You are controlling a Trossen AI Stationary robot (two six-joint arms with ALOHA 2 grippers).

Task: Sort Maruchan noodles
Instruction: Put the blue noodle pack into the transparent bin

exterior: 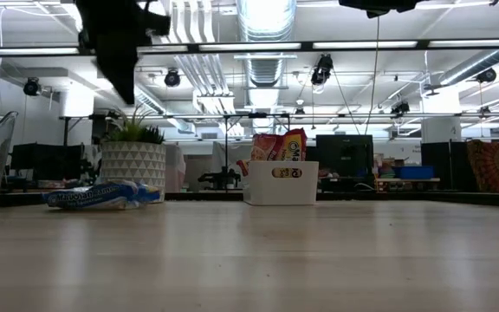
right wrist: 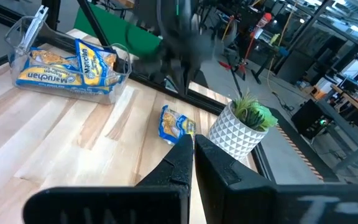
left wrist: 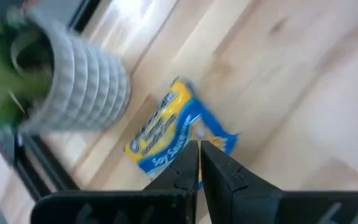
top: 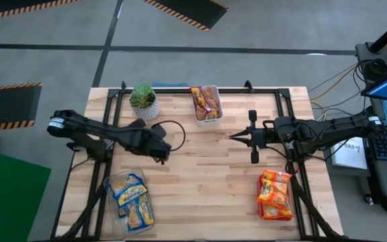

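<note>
A single blue-and-yellow noodle packet [left wrist: 173, 127] lies flat on the wood beside the potted plant [left wrist: 73, 87]; it also shows in the right wrist view [right wrist: 176, 126] and the low view [exterior: 102, 195]. My left gripper [left wrist: 197, 163] hangs above it, shut and clear of it, high over the table in the low view [exterior: 115, 43]. In the high view the left gripper [top: 161, 149] covers the packet. My right gripper [top: 234, 138] is shut and empty at mid-table, pointing toward the table's left [right wrist: 191, 149].
A clear bin [top: 116, 180] near the left front holds several blue packets. A white bin [top: 207, 119] at the far edge holds red and orange packets [exterior: 280, 147]. Orange packets [top: 275, 195] are piled at the right front. The plant [top: 143, 101] stands at the far left.
</note>
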